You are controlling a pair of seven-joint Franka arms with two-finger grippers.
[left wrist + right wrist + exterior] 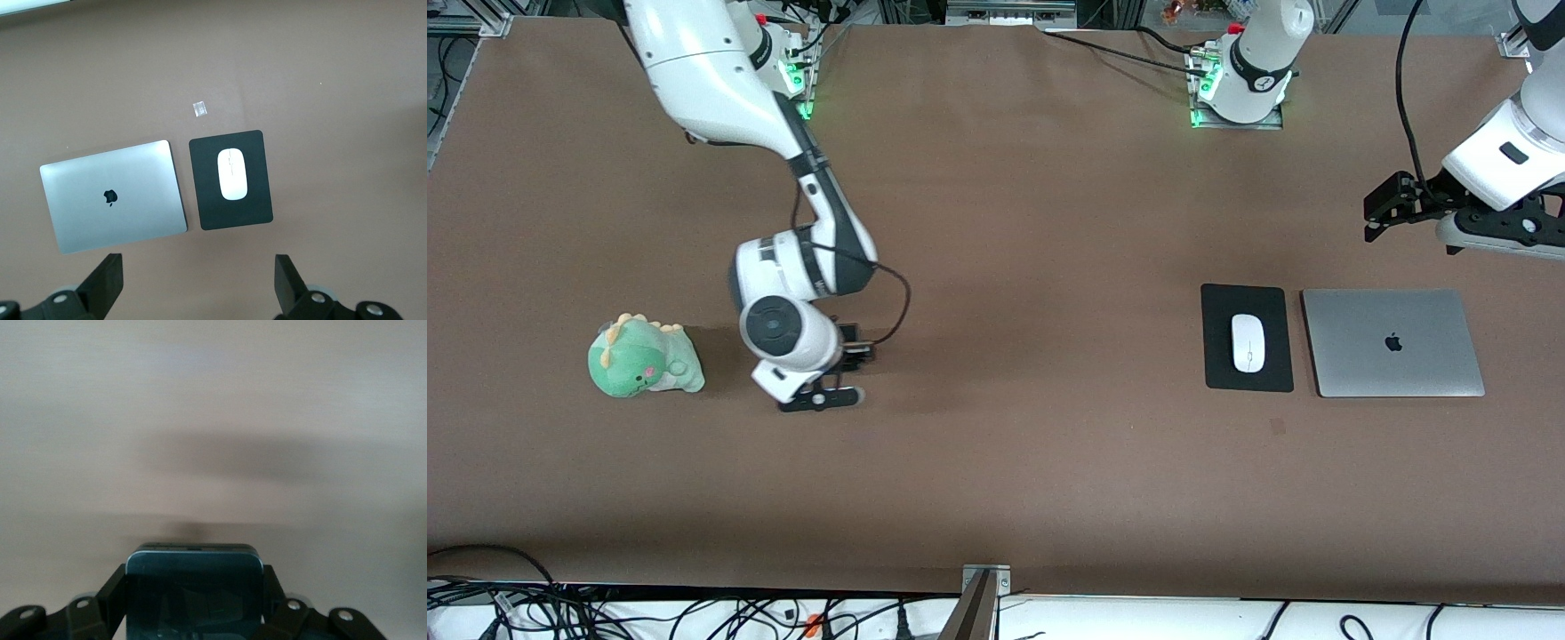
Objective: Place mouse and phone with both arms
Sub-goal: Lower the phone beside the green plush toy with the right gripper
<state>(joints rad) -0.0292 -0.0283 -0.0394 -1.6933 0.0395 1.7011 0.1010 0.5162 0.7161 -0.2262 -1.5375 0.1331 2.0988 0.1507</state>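
The white mouse (1248, 342) lies on a black mouse pad (1218, 356) toward the left arm's end of the table; it also shows in the left wrist view (233, 174). My right gripper (821, 397) is low over the bare table beside the plush toy, shut on the black phone (193, 607), which sits between its fingers (115, 587). The phone is hidden by the wrist in the front view. My left gripper (1383, 209) is open and empty, up in the air over the table beside the laptop; its jaws stand wide apart (198, 270).
A closed silver laptop (1393, 342) lies beside the mouse pad. A green plush dinosaur (643, 357) sits toward the right arm's end. A small clear scrap (199, 109) lies on the table nearer the front camera than the pad.
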